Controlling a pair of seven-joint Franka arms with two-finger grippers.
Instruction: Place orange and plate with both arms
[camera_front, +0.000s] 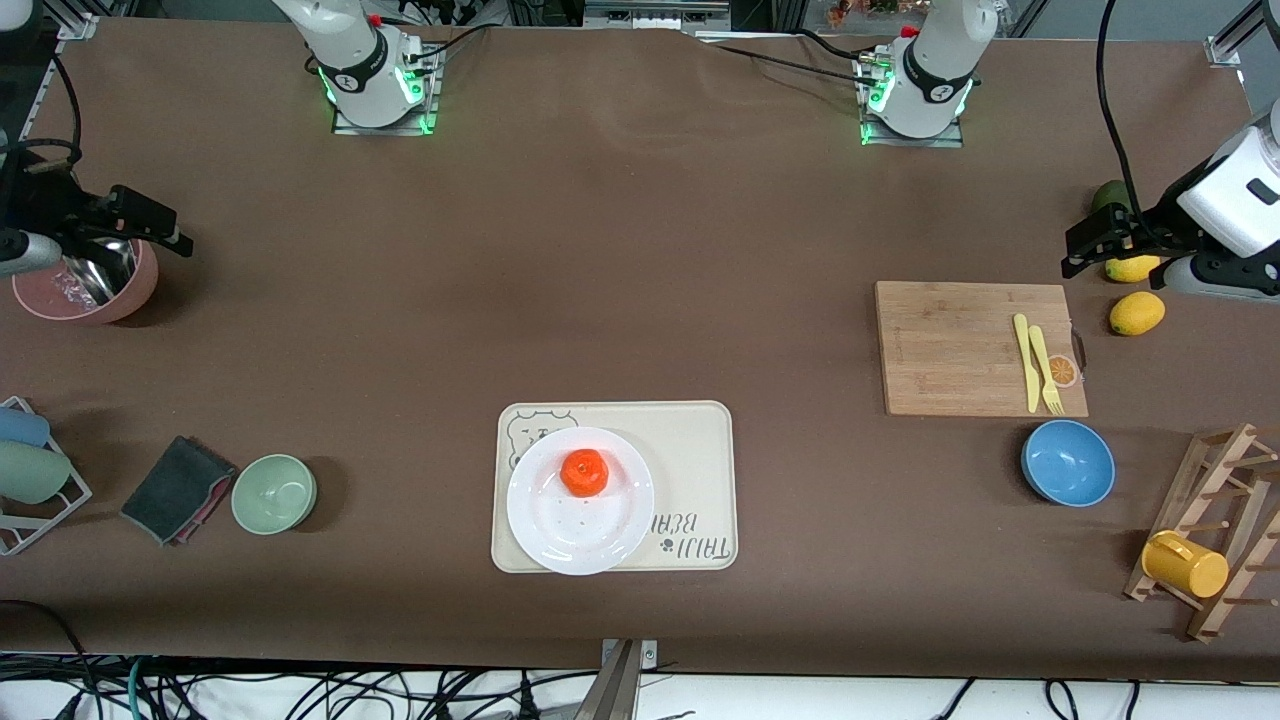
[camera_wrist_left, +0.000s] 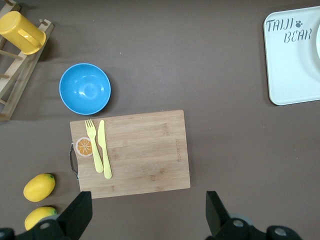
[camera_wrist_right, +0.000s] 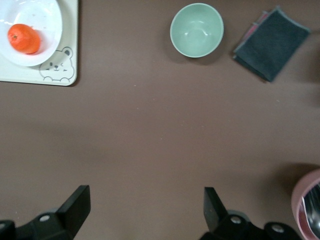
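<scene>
So we've got the left gripper (camera_wrist_left: 145, 215) hanging up in the air with its fingers (camera_wrist_left: 77, 212) spread wide and nothing between them. It sits over the table edge of the wooden cutting board (camera_wrist_left: 145, 150), out at the left arm's end, just beside the two lemons (camera_front: 1137, 312). On that board we can see a yellow fork (camera_wrist_left: 94, 145) and knife (camera_wrist_left: 104, 149) lying side by side, plus a little orange-slice sticker (camera_wrist_left: 84, 147) by the handle. A blue bowl (camera_front: 1067, 462) sits nearer the front camera than the board, and a wooden rack (camera_front: 1215, 530) with a yellow mug (camera_front: 1185, 565) on it is toward the corner.

The right gripper (camera_wrist_right: 145, 215) is the same deal: fingers (camera_wrist_right: 77, 207) wide apart, holding nothing, hovering over bare brown table (camera_front: 600, 250) right by the pink bowl (camera_front: 85, 285) at the right arm's end. From its wrist view we spot a pale green bowl (camera_wrist_right: 196, 30) and a folded dark cloth (camera_wrist_right: 270, 42) just beside it.

Well apart from both grippers, the plate (camera_front: 580, 535) rests on the cream bear-print tray (camera_front: 690, 460), on the part toward the right arm's end, its rim poking slightly over the tray's edge. The orange (camera_front: 584, 472) sits on the plate, a bit off-centre.
</scene>
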